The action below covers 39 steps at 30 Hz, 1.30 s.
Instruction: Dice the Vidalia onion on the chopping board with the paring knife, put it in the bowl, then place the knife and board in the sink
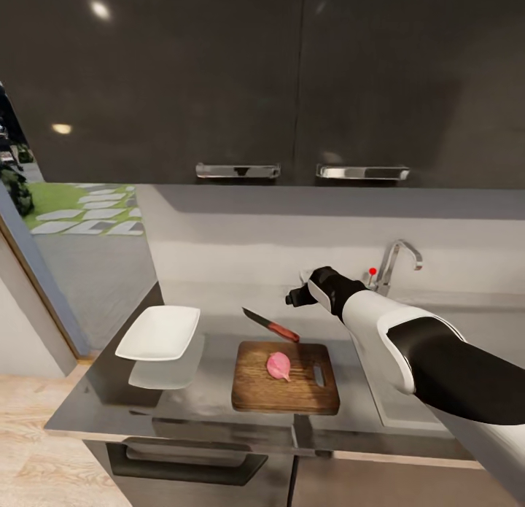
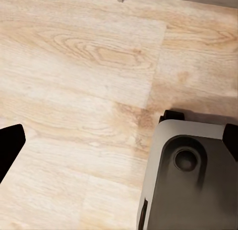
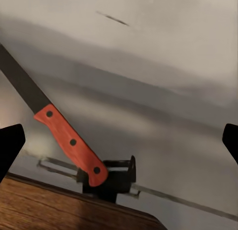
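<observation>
The chopping board [image 1: 286, 389] lies on the countertop [image 1: 211, 379] with the pinkish Vidalia onion [image 1: 278, 365] whole on it. The paring knife [image 1: 271, 324] rests with its red handle [image 3: 72, 143] at the board's far edge [image 3: 59, 207] and its dark blade [image 3: 22, 86] pointing back-left. My right gripper [image 1: 295, 297] hovers above and behind the knife, apart from it; in the right wrist view that gripper [image 3: 119, 143] is open, fingertips spread wide. The white bowl [image 1: 158, 333] stands left of the board. The sink [image 1: 364, 390] lies right of the board, largely hidden by my right arm. My left gripper [image 2: 121, 143] is open above the floor.
A chrome tap [image 1: 396, 262] with a red dot stands behind the sink. Dark wall cabinets [image 1: 219, 84] hang over the counter. A doorway opens at the left. Below my left gripper are the light wood floor [image 2: 74, 66] and my grey base [image 2: 193, 180].
</observation>
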### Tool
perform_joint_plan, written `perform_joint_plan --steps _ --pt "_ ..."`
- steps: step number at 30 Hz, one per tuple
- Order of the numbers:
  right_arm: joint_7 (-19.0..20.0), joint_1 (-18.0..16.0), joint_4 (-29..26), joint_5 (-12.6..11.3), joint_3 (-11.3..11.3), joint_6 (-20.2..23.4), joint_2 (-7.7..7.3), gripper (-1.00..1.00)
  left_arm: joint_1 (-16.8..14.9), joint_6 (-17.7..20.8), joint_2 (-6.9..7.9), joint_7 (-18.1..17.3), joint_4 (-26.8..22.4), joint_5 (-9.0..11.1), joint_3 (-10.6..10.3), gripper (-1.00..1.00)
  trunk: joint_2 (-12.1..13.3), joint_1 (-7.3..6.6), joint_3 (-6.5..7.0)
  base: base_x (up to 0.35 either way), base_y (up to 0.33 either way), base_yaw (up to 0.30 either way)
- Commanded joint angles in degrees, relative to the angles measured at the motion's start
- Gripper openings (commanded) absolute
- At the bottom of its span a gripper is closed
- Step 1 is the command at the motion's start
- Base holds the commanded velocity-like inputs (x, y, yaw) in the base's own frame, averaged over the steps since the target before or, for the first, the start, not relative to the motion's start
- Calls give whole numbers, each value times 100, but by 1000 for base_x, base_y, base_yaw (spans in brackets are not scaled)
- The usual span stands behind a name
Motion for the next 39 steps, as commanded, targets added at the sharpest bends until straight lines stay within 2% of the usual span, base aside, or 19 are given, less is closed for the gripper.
perform_joint_plan --steps 1,28,33,34,39 --pt "11 -2 -6 -56 51 27 -1 100 -11 -39 -2 4 23 38 -41 100 -14 4 -22 27 9 0" --pt "26 20 -14 -55 49 22 41 100 -11 -39 -2 4 23 38 -39 100 -14 4 -247 3 1 0" --pt "217 20 -14 -49 50 18 41 100 -11 -39 -2 7 23 38 -39 100 -14 4 -251 17 0 0" --pt "249 -13 -48 -82 17 52 41 100 -11 -5 -35 -16 2 54 -39 100 -14 4 -251 0 0 0" --pt "340 -176 -24 -244 -149 212 41 100 -11 50 -20 -14 5 55 -39 100 -14 4 -251 0 0 0"
